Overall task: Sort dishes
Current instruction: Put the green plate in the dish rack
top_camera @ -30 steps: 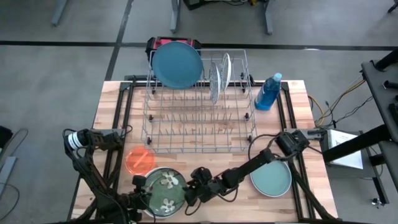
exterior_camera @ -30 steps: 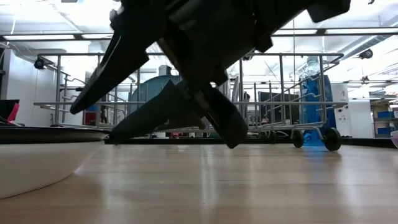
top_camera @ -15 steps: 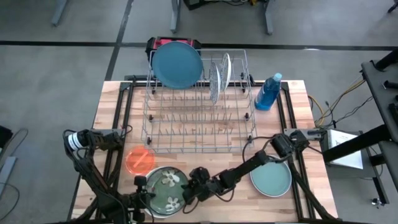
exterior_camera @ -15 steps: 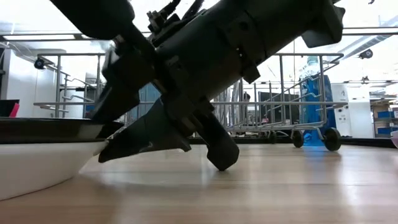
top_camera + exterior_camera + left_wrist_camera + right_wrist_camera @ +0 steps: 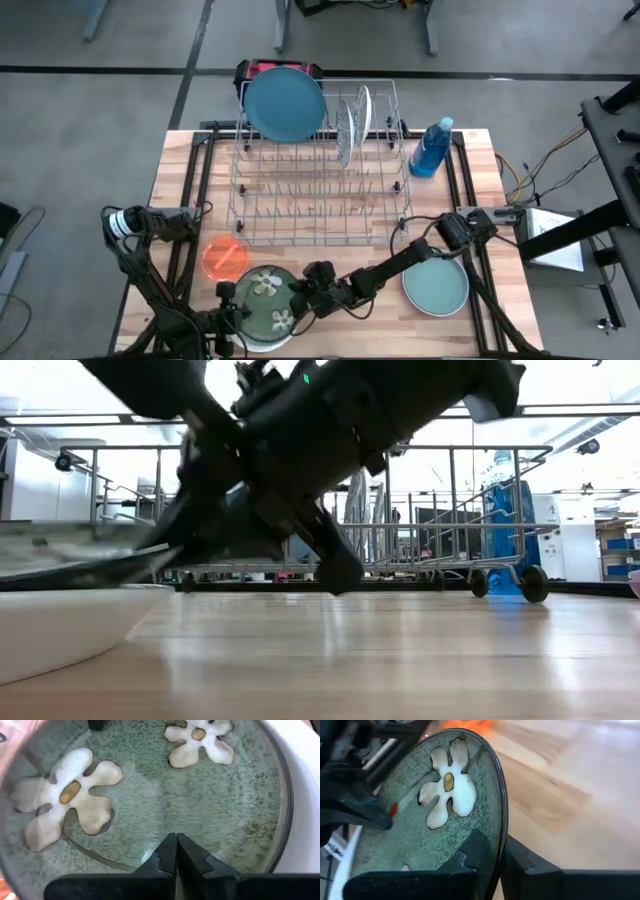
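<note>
The flowered plate (image 5: 266, 302) near the bench's (image 5: 180, 170) front edge now tilts up off the white plate (image 5: 262, 343) beneath it, where a second ago it lay flat. The right claw (image 5: 305, 290) has slid onto its rim and closed on it, one finger over, one under. That suggests the lift toward the wire rack (image 5: 320, 190) has begun.

The right arm lies low across the front of the bench, reaching toward the left front corner. The left claw (image 5: 175, 851) hovers over the same plate, its fingers pressed together and holding nothing. The teal plate (image 5: 436, 287) waits flat near the right front corner.
</note>
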Robot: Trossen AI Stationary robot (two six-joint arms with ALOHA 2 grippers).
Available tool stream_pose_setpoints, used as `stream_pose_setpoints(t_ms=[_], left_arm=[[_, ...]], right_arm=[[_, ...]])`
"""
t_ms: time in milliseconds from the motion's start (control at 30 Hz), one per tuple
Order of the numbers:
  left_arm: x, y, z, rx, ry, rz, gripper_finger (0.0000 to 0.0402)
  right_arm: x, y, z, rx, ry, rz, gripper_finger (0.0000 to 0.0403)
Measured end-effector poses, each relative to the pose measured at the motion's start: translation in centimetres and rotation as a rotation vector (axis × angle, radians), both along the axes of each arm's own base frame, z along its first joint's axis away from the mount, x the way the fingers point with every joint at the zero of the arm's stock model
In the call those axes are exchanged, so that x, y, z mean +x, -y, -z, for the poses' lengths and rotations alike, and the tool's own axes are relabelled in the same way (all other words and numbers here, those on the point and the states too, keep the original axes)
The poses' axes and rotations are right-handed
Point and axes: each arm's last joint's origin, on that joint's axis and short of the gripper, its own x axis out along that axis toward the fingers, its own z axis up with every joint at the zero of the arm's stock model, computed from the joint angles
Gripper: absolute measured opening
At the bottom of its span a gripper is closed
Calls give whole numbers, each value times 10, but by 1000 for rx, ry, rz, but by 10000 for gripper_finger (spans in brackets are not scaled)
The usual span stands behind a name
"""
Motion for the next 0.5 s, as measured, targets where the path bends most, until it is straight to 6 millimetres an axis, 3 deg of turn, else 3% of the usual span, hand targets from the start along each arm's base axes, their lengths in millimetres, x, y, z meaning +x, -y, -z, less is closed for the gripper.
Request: stream_pose_setpoints(t_ms=[500], left_arm=[[-3, -12, -51, -72, 169, -5, 0]], right_arm=[[12, -7, -26, -115, 45, -67, 2]])
